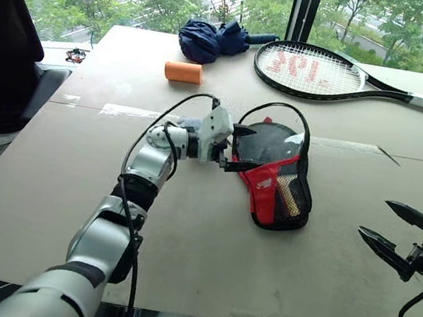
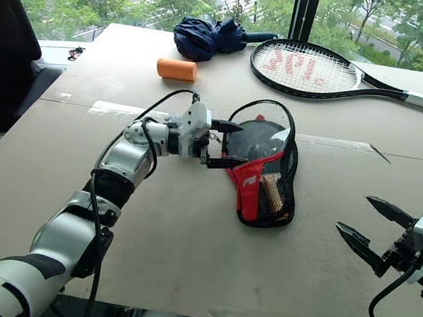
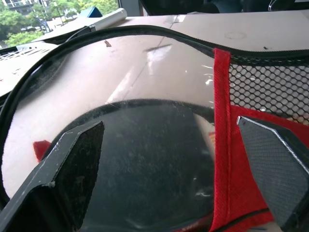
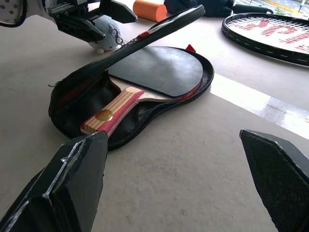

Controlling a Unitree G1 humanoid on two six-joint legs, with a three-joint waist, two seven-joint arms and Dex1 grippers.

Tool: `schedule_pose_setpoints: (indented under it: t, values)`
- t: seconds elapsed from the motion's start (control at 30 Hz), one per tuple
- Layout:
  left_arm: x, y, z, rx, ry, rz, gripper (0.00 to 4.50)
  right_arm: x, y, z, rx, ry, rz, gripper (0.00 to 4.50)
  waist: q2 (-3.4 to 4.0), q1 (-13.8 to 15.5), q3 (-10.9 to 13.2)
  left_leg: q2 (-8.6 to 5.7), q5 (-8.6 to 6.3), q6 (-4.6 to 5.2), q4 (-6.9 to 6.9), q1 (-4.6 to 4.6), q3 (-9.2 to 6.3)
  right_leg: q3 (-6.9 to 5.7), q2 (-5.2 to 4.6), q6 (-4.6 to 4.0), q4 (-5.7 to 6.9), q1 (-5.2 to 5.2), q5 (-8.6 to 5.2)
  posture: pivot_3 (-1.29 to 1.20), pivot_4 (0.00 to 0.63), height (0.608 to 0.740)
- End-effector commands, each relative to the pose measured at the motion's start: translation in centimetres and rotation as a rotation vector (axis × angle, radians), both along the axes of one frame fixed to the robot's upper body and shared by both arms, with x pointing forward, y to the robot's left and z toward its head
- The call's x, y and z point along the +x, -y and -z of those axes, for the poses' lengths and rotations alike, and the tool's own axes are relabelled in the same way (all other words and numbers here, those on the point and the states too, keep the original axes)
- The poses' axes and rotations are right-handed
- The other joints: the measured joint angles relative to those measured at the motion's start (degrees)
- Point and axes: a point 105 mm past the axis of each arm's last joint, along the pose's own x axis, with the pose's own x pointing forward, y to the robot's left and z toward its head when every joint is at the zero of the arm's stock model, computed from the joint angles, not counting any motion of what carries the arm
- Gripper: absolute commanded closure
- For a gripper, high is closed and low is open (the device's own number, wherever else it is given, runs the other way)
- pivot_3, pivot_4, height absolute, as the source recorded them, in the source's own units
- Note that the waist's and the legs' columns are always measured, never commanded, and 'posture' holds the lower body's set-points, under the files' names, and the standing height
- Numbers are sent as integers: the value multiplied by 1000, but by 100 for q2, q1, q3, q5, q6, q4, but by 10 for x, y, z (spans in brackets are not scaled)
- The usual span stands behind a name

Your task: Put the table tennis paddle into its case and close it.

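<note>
Mid-table, the case (image 1: 277,177) lies unzipped with its clear flap propped up, and the table tennis paddle (image 4: 145,79) rests inside. The left gripper (image 1: 237,146) sits at the flap's nine o'clock edge, fingers spread wide, gripping nothing. The right gripper (image 1: 393,231) hangs agape at four o'clock, well apart, empty.

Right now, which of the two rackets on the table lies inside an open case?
The table tennis paddle, black-faced with a striped wooden handle, inside the case; the strung tennis racket lies bare.

Matt black rubber faces the paddle (image 4: 157,70); its case (image 1: 279,187) combines cloth, mesh and clear glossy plastic.
</note>
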Motion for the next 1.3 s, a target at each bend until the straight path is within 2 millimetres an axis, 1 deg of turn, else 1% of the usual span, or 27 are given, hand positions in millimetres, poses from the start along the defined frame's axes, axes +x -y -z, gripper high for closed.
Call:
schedule_pose_setpoints:
  t: [0.03, 0.17, 0.3, 0.4, 0.43, 0.47, 0.53, 0.6, 0.67, 0.7, 0.77, 0.83, 0.9, 1.07, 1.2, 1.3]
  values:
    - [1, -4, -8, -12, 46, -16, 0, 0, 0, -19, -15, 71, -1, 92, -1, 7, 0, 0, 0, 0, 2, -1, 0, 0, 0, 0, 0, 0, 0, 0, 150, 723]
    - [-5, -13, -2, -8, 41, -26, 0, 6, -4, -25, 0, 78, -20, 92, 0, 2, 0, 0, -1, 1, 5, -1, 0, 0, 0, 0, 0, 0, 0, 0, 150, 723]
    - [-13, -19, -5, -16, 44, -28, 0, 13, -11, -30, 17, 86, -45, 92, 0, -41, 0, 1, -1, 0, 2, -2, -7, -2, 0, 0, 1, -1, 0, 0, 150, 723]
    - [-23, -27, -10, -16, 54, -28, 0, 25, -21, -32, 33, 61, -60, 92, -1, -50, 0, 1, -1, 0, 8, -4, -8, -4, -1, 0, 2, 0, 0, 0, 150, 723]
    - [-30, -33, -16, -22, 61, -24, 0, 38, -28, -27, 32, 35, -44, 92, 0, -57, 0, 1, -1, 0, 9, -4, -8, -3, -1, 0, 2, 0, 0, 0, 150, 723]
    - [-38, -38, -23, -23, 67, -17, 0, 51, -37, -22, 30, 1, -39, 92, -6, -138, 0, 1, -1, 0, 9, -4, -8, -3, -2, 0, 2, 0, 0, 0, 150, 723]
    - [-51, -44, -34, -17, 72, -7, 0, 70, -51, -15, 21, -47, -22, 92, -6, -196, 0, 8, -1, -1, 7, -3, -3, 6, 6, -1, 4, -2, 0, 0, 150, 723]
    - [-61, -48, -43, -18, 63, -2, 0, 84, -58, -10, 41, -99, -2, 92, -3, -189, 0, 14, -1, -4, 4, -3, -6, 1, 9, -2, 6, -4, 0, 0, 150, 723]
    - [-68, -50, -49, -16, 54, -1, 0, 93, -62, -6, 43, -136, 10, 92, 0, -115, 0, 15, -1, -4, 4, -5, -13, -7, 10, -2, 4, -6, 0, 0, 150, 723]
    - [-74, -53, -53, -2, 54, 3, 0, 100, -65, -1, 70, -191, 22, 92, 0, -93, 0, 13, -1, -4, 3, -7, -12, -6, 9, -2, 2, -6, 0, 0, 150, 723]
    - [-86, -61, -63, 23, 55, -3, 0, 113, -68, 17, 83, -339, 56, 92, -4, -100, 3, 13, -2, -3, 7, -9, -10, -3, 10, -2, -6, -6, 0, 0, 150, 723]
    - [-94, -67, -70, 53, 58, -10, 0, 116, -72, 24, 113, -422, 29, 92, -5, -92, 3, 11, -3, -3, 10, -11, -7, -1, 9, -2, -6, -6, 1, 0, 150, 723]
    - [-99, -70, -75, 63, 58, -18, 0, 116, -74, 25, 119, -468, 8, 92, -3, -67, 4, 11, -3, -3, 6, -12, -9, -4, 7, -3, -6, -7, 0, 0, 150, 723]
    - [-110, -78, -85, 95, 46, -42, 0, 118, -91, 30, 166, -604, -42, 92, -1, -115, 5, 12, -3, -3, 5, -12, -11, -6, 9, -3, -8, -7, 0, 0, 150, 723]
    - [-113, -81, -90, 97, 41, -62, 0, 114, -107, 32, 184, -664, -117, 92, -1, -151, 5, 15, -4, -5, 1, -8, -10, -3, 14, -4, -6, -7, 1, 0, 150, 723]
    - [-116, -81, -90, 96, 29, -64, 0, 113, -114, 32, 189, -687, -147, 92, -1, -207, 5, 16, -4, -6, -1, -8, -10, -3, 14, -4, -6, -7, 1, 0, 150, 723]
